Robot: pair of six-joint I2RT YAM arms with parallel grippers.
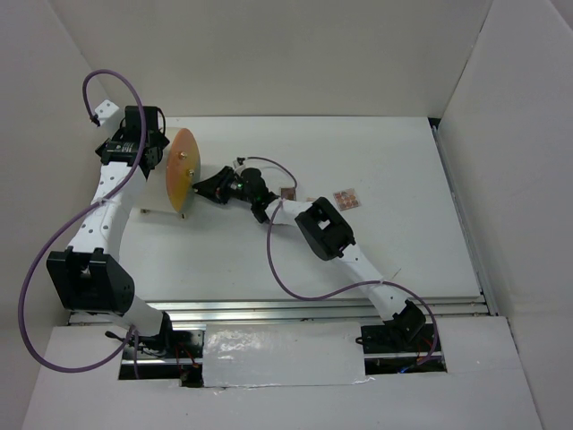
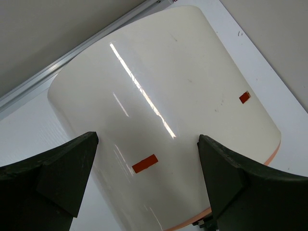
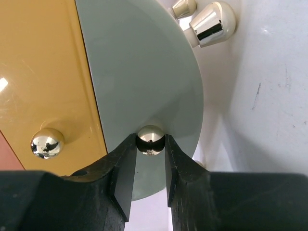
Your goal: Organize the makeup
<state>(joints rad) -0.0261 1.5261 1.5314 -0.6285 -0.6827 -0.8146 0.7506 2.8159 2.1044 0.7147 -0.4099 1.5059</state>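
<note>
Midway across the white desk [image 1: 403, 161] lie a small brownish makeup palette [image 1: 288, 193] and a small pinkish makeup card [image 1: 346, 198]. Just left, the right gripper [image 3: 150, 147] pinches tight on a chrome ball knob [image 3: 150, 138] on a grey-green half-round panel [image 3: 139, 72]. Toward the far left corner, the left gripper [image 2: 147, 139] spreads wide around a glossy white plastic cylinder [image 2: 159, 72] (contact unclear).

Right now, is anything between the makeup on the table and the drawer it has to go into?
The right arm's wrist lies between the small palette and the organizer. The right end effector pinches a grey drawer front's knob; I cannot tell whether that drawer is open.
</note>
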